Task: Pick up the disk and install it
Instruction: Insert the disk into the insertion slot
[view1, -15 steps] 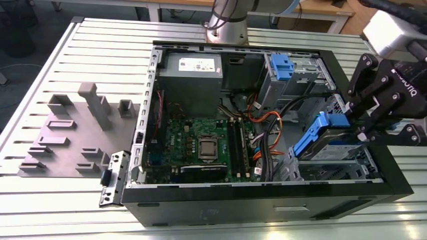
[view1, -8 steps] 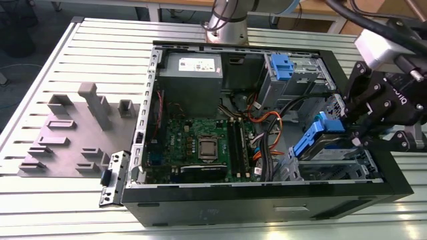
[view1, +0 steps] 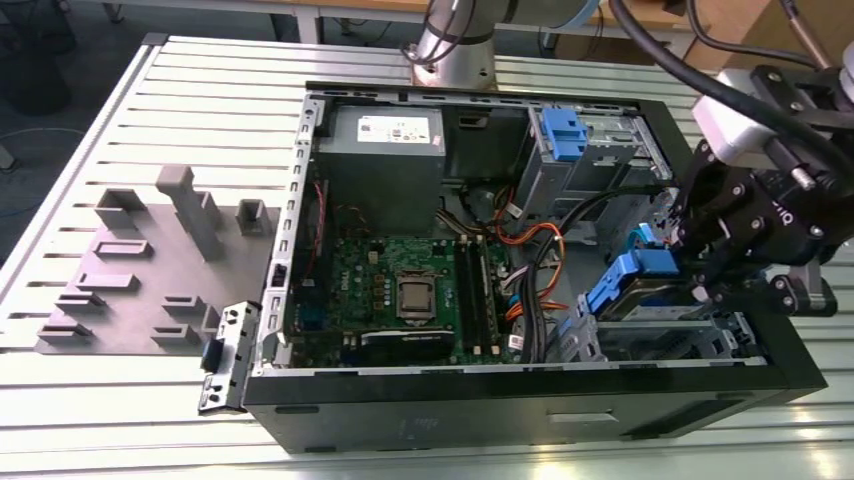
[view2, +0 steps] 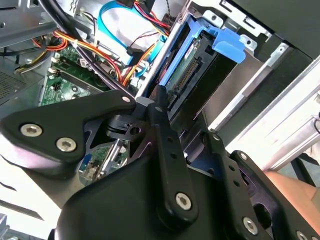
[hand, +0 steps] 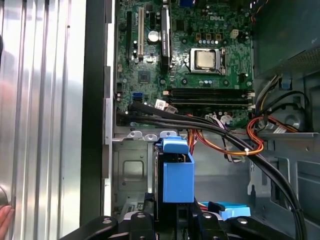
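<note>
A slatted silver metal table (view1: 107, 420) carries an open black desktop computer case (view1: 441, 415) lying on its side. On the table at the exterior view's left, near the case, sits a flat grey fixture plate with upright blocks (view1: 134, 275). Inside the case are a grey power-supply box (view1: 387, 150) and a green motherboard (view1: 400, 290). At the exterior view's right, the robot arm's black jaws are closed on the disk (view1: 638, 283), a flat silver-metal hard drive with blue plastic side rails. It is held on edge at the silver metal drive cage (view1: 667, 335), just beside orange and black cables (view1: 534, 240).
</note>
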